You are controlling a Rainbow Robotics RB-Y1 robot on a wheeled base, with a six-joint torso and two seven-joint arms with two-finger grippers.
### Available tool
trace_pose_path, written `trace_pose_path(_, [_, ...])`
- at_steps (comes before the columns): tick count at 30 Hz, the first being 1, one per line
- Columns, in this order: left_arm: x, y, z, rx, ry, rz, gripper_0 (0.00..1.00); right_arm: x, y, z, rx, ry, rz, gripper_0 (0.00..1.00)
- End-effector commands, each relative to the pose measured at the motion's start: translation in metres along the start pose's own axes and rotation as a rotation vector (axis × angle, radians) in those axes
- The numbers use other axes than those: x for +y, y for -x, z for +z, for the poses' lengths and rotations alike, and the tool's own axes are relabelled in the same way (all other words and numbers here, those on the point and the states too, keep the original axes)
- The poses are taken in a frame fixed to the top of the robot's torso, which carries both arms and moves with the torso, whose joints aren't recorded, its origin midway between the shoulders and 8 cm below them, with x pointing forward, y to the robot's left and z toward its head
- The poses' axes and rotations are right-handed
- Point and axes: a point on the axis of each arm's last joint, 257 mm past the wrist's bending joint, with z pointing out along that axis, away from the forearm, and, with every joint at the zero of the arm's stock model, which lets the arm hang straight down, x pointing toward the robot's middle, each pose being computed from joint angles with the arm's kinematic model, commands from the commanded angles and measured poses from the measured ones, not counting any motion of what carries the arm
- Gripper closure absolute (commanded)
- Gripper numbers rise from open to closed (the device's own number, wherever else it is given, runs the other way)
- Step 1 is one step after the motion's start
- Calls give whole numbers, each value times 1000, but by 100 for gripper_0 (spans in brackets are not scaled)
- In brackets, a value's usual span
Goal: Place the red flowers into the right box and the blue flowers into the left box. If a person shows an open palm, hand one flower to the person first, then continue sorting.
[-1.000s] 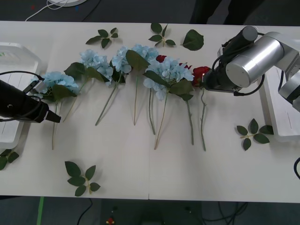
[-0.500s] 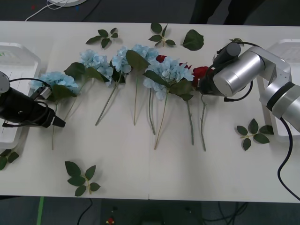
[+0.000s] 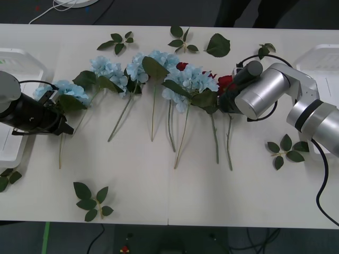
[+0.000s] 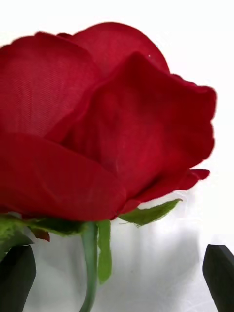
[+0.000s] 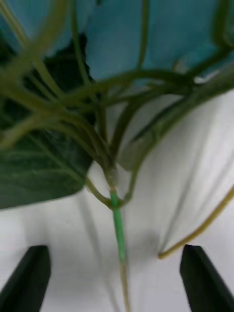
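Observation:
Several blue flowers (image 3: 190,82) lie in a row across the table, stems pointing toward me. My left gripper (image 3: 64,126) is open at the stem of the leftmost blue flower (image 3: 66,90); in the left wrist view its green stem (image 5: 117,229) runs between the black fingertips (image 5: 27,278). A red flower (image 3: 226,81) lies at the row's right end, and another red bloom (image 3: 181,66) peeks out behind the blue clusters. My right gripper (image 3: 223,99) is open right at the rose (image 4: 107,122), whose stem (image 4: 90,263) lies between the fingers (image 4: 219,273). The left box (image 3: 21,58) and right box (image 3: 318,55) sit at the table's ends.
Loose leaf sprigs lie at the far side (image 3: 119,41) (image 3: 183,38), with a single leaf (image 3: 218,45) beside them. More sprigs sit near the front left (image 3: 92,200), at the left edge (image 3: 5,179), and beside the right box (image 3: 286,148).
My left gripper has moved up to the leftmost blue flower's stem. My right arm has swung down and left, bringing its gripper close onto the red rose.

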Motion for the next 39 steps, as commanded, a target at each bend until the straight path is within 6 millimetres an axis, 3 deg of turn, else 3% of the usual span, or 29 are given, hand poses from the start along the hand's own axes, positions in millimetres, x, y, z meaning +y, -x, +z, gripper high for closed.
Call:
trace_pose_path(1, [-12,33,4,-48,35,27,100,24,25,-10,-45,34,43,20])
trace_pose_path(2, [-11,33,4,-48,37,28,100,23,25,-10,-45,33,46,42])
trace_pose_path(3, [-11,34,5,-49,38,29,100,22,25,-10,-45,32,47,52])
trace_pose_path(4, [-13,35,6,-51,38,32,100,21,24,-9,-43,30,51,76])
trace_pose_path(5, [-13,35,6,-52,39,33,100,21,24,-9,-44,30,54,91])
trace_pose_path(6, [-13,34,7,-50,40,35,100,22,25,-9,-46,33,55,99])
trace_pose_path(17, [-19,35,9,-51,28,26,100,20,27,-6,-56,37,70,100])
trace_pose_path(21, [-29,42,1,-40,4,25,100,20,27,-6,-57,36,70,100])
trace_pose_path(33, [-83,83,-93,108,-83,118,100,4,41,-13,-88,29,67,100])
trace_pose_path(39, [-74,104,-144,110,-74,89,100,-10,49,-21,-100,40,90,100])
